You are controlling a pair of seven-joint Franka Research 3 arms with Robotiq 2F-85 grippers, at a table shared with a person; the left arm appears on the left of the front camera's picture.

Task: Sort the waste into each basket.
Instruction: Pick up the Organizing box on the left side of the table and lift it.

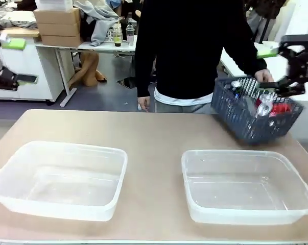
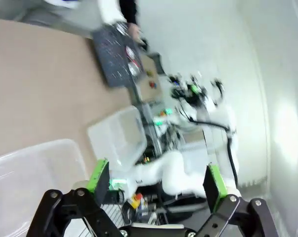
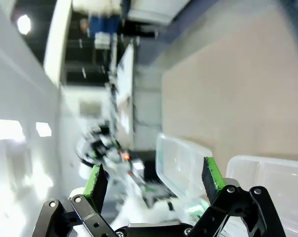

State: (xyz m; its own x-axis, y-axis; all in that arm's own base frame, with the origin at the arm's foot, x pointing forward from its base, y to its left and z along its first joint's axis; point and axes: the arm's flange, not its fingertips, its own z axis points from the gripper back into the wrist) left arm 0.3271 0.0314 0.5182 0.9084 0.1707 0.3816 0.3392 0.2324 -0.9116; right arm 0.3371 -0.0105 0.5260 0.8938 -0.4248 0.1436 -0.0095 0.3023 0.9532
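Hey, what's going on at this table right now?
A person in a black top holds a dark blue-grey lattice plastic basket, tilted, at the far right of the table, with red and silver drink cans inside. Two clear rectangular plastic tubs, one left and one right, sit empty nearer the robot. The left gripper and right gripper are open and raised, holding nothing. Nothing is sorted yet.

Tan table (image 1: 154, 127); behind it, stacked cardboard boxes (image 1: 56, 24) and bottles (image 1: 129, 34) on a white table (image 1: 92, 46).
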